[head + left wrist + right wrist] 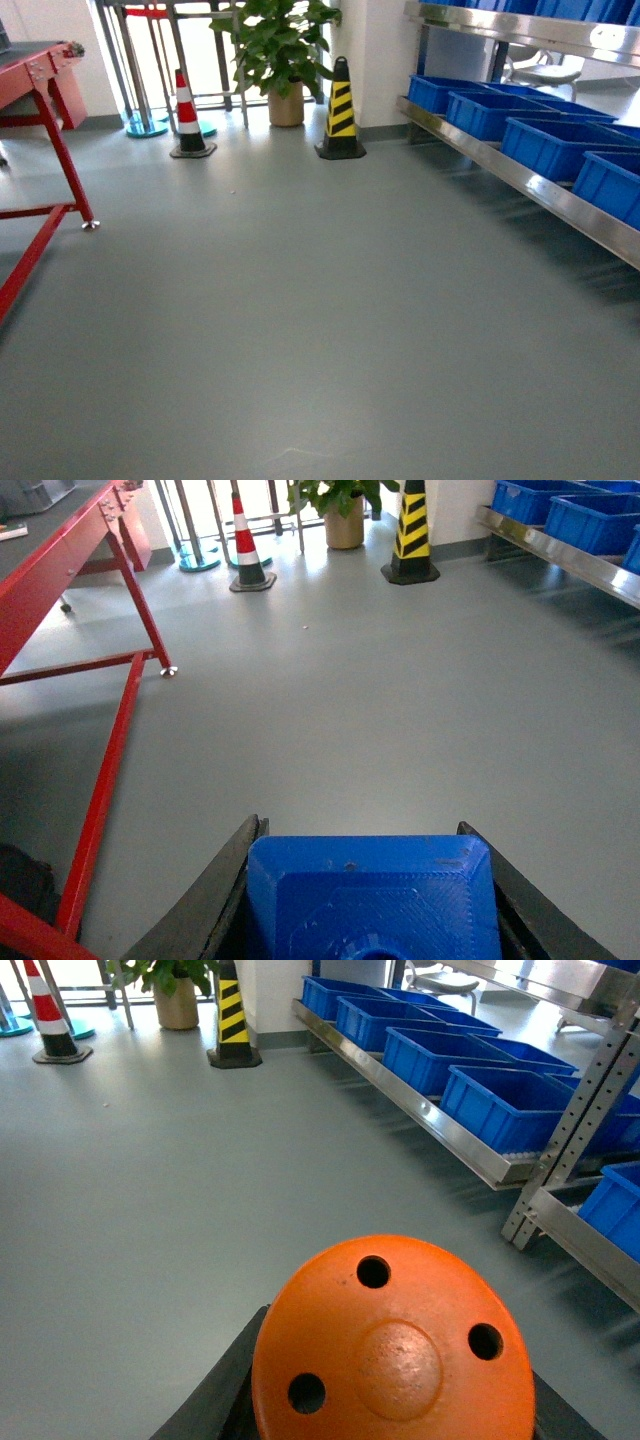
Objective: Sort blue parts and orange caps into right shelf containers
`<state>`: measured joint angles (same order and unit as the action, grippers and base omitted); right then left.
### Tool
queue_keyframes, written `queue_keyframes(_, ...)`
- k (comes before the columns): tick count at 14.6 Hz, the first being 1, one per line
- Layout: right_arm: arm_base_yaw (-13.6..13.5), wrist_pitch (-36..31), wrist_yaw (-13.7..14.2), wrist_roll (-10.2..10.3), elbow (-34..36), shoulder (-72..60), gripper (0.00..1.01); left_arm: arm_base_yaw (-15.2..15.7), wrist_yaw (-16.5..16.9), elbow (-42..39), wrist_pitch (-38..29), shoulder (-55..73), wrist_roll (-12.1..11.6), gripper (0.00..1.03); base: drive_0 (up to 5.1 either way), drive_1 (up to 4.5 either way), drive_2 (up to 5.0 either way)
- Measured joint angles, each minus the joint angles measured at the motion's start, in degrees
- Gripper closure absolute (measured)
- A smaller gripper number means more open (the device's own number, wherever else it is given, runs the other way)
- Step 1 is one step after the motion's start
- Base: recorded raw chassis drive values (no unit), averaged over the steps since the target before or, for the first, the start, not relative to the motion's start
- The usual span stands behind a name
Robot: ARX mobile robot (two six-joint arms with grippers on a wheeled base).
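Grey vinyl floor [300, 330] stretches ahead of us, bare across the middle of the head view, where neither arm shows. Our left gripper [370, 900] is pinching a blue part [370, 905]: its two dark fingers [215, 900] press against the block's left and right sides, and the block fills the bottom of the left wrist view above the floor. Our right gripper [390, 1400] pinches an orange cap [392, 1345], a domed piece with three round holes around a raised centre; only slivers of its dark fingers [215, 1390] show beside it.

Outward to the right, the shelf [520, 175] runs along the wall, its steel rail carrying a row of blue crates [560, 145], well apart from both grippers. Against the far wall stand a yellow-and-black cone [340, 115], a potted plant [280, 45] and a red-and-white cone [190, 120]. On the left we see a red-framed table [40, 110].
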<state>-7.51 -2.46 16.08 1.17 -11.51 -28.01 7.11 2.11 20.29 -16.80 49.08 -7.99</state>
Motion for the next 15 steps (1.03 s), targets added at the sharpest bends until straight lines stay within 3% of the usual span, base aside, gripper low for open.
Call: queue_keyframes(15, 0.0, -0.07, 0.0, 0.0, 0.0, 0.0, 0.58, -0.04, -0.13, 0.0, 0.0, 0.0, 0.0, 0.58, -1.6, -1.64, -1.6)
